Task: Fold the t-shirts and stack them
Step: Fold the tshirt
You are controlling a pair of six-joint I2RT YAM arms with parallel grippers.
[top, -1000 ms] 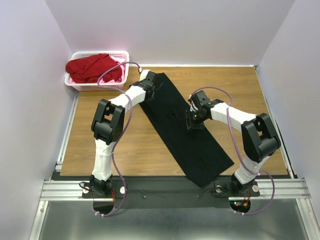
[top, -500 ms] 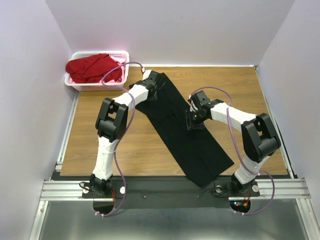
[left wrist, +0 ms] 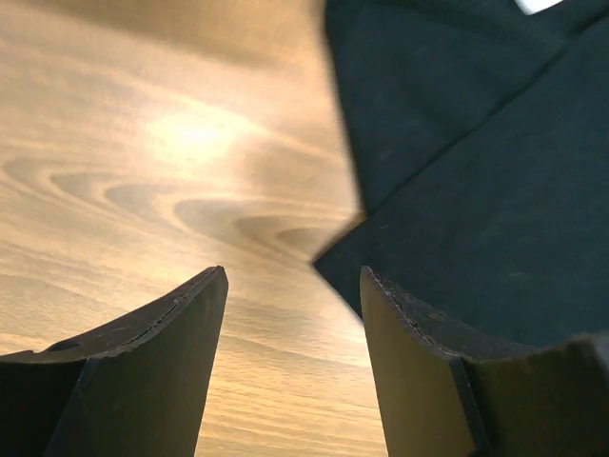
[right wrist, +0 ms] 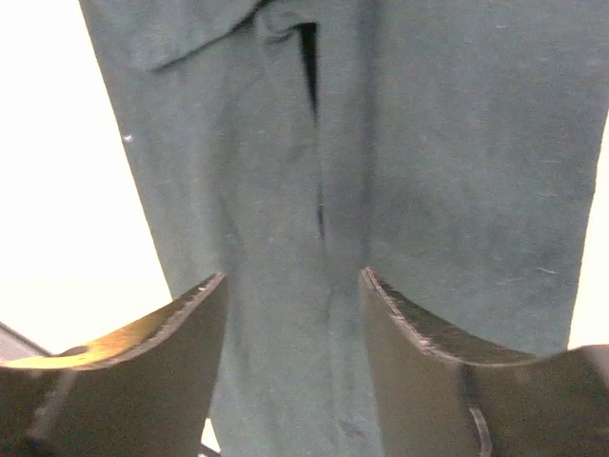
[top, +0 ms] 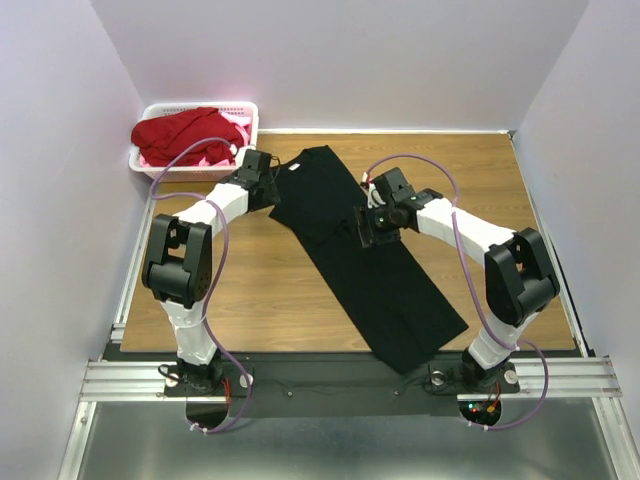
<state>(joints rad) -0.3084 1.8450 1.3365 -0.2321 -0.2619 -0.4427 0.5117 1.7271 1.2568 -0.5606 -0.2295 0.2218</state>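
From above, a white basket [top: 245, 108] at the worktop's [top: 250, 290] far left corner holds a red shirt [top: 185, 132]. A folded black shirt [top: 390, 290] lies diagonally from far centre toward the near right edge. In the left wrist view, the left pincer [left wrist: 293, 276] is released and empty over bare wood beside the shirt's edge. In the right wrist view, the right pincer [right wrist: 293, 278] is released and empty above the black shirt.

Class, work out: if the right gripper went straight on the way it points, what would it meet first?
The right gripper would most likely meet the black t-shirt spread directly ahead.
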